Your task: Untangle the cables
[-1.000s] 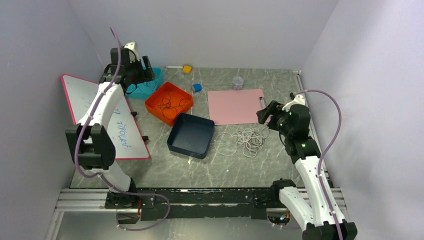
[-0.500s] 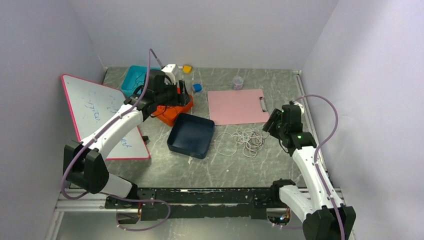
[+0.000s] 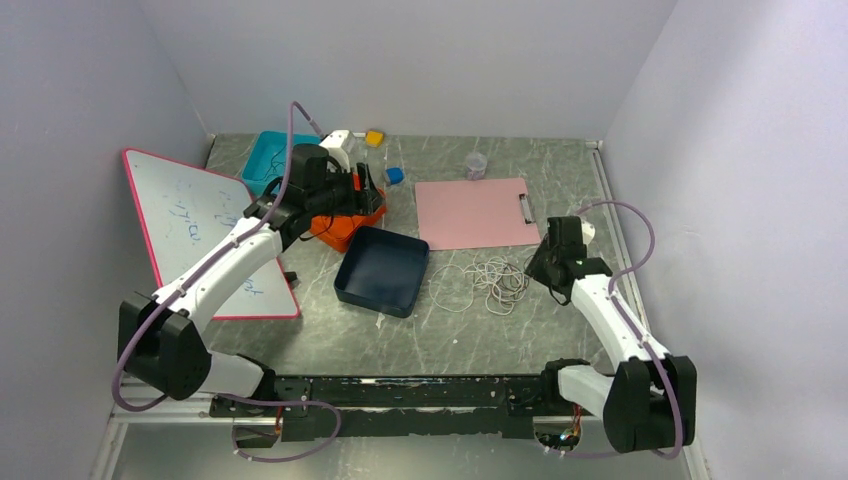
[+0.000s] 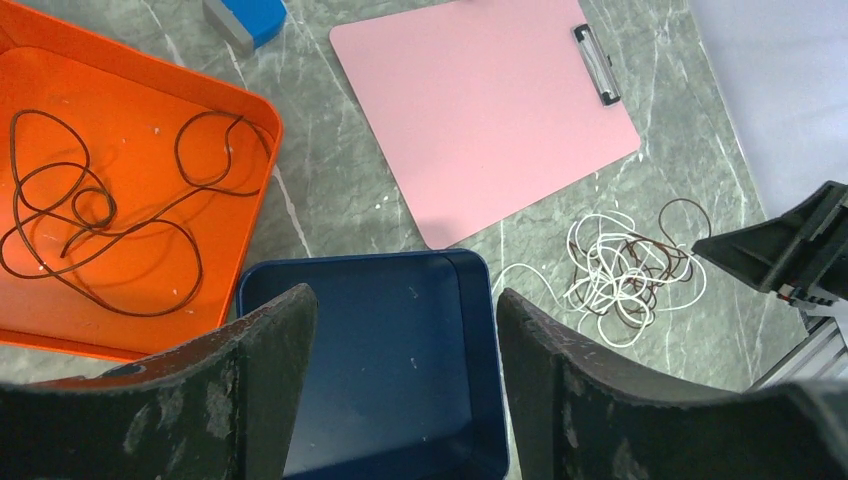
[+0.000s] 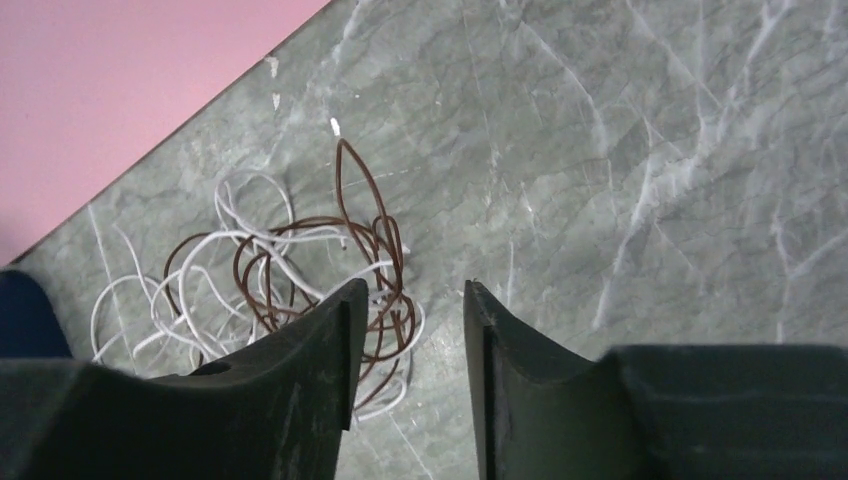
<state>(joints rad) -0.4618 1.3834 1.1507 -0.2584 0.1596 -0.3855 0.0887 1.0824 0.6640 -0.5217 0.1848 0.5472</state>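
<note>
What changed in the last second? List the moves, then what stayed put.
The left arm swung right, from over the teal bin to above the orange tray; the left pincer is open and empty. The right arm dropped lower, bringing the right pincer down beside the tangle, open, gripping nothing. Nothing was taken or released. Tangle, bin, orange tray, navy tray, clipboard and whiteboard stayed put.

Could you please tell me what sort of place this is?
Probably a lab robot cell: plain walls boxing in a table, arms bolted to an aluminium rail, props like a clipboard and whiteboard.
</note>
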